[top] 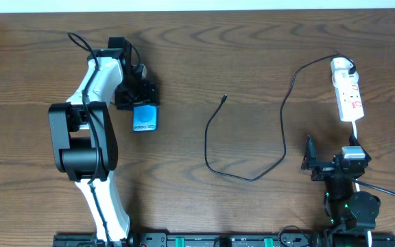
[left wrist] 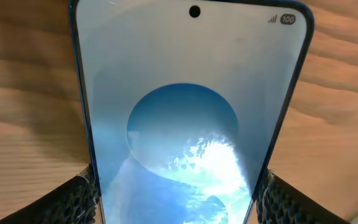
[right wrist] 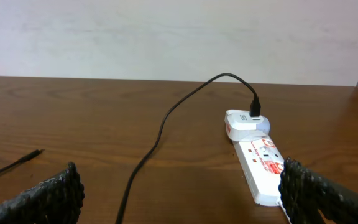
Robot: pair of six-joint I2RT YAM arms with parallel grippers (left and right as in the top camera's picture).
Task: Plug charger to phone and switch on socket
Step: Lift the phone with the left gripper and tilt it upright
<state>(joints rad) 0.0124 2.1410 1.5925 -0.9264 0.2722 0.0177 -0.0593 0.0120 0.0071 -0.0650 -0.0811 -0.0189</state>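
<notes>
The phone is held just above the table at the left with its blue screen lit, and it fills the left wrist view. My left gripper is shut on the phone's end, one finger on each long edge. The charger cable loops across the middle of the table. Its small plug tip lies free, also seen in the right wrist view. Its adapter sits in the far end of the white socket strip. My right gripper is open and empty, just short of the strip's near end.
The strip's white cord runs from its near end past my right gripper. The black cable crosses the wood in front of my right gripper. A pale wall stands behind the table's far edge.
</notes>
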